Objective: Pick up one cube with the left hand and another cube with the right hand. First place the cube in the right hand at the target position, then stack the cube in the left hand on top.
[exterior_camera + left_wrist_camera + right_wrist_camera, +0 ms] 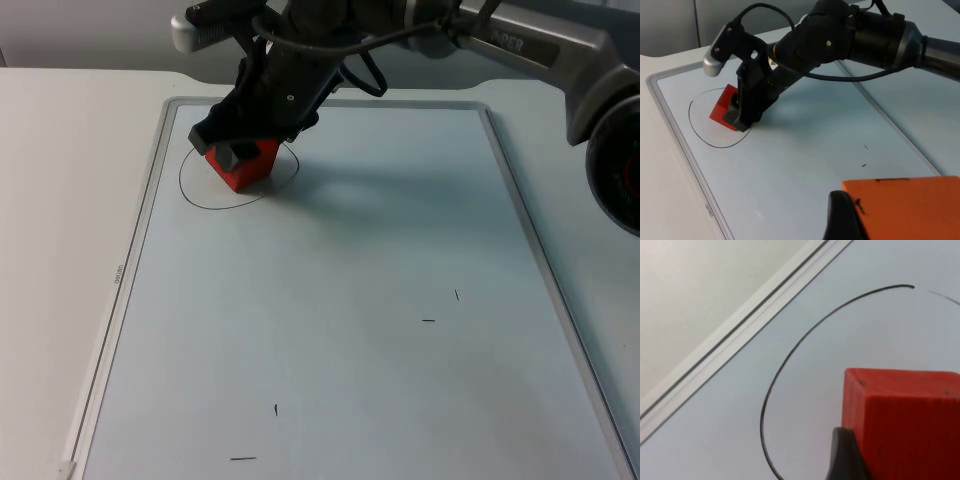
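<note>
The whiteboard mat (pixel 330 330) on the tabletop (pixel 60 180) carries a drawn circle (pixel 195 195), the target. Inside it, the right tool (pixel 240 155) pinches the red cube (pixel 245 170), apparently setting it down. The left tool (pixel 842 220) grips the orange cube (pixel 910 207), waiting away from the circle; its fingers are mostly cut off.

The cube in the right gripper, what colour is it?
Red; it shows best in the right wrist view, held by the right gripper inside the drawn circle.
</note>
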{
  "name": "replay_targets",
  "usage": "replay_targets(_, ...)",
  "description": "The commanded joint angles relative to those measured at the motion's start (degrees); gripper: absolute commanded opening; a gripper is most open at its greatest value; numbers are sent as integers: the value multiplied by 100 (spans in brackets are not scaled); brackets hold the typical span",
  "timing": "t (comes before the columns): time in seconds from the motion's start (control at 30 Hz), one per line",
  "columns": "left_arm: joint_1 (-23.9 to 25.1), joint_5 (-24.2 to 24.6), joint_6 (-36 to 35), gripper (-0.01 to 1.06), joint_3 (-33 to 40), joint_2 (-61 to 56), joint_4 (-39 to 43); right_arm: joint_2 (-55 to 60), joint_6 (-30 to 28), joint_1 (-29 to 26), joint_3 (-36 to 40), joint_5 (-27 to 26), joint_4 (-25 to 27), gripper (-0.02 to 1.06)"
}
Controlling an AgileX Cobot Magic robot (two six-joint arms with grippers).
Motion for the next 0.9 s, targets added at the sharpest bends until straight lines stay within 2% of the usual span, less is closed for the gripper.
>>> replay_targets(0.0,-35,-45,3,11,5,-37,-14,21,17,17,-28,19,1,0)
replay_targets(0.03,-35,-45,3,11,5,-37,-14,21,17,17,-28,19,1,2)
replay_targets(0.07,-35,-45,3,11,5,-37,-14,21,17,17,-28,19,1,9)
replay_targets(0.1,-35,-45,3,11,5,-37,-14,21,17,17,-28,19,1,9)
replay_targets(0.27,-35,-45,3,11,5,-37,-14,21,17,17,-28,19,1,45)
replay_targets(0.37,-35,-45,3,11,5,-37,-14,21,17,17,-28,19,1,50)
replay_targets(0.87,-35,-45,3,11,5,-37,-14,0,17,17,-39,-82,73,50)
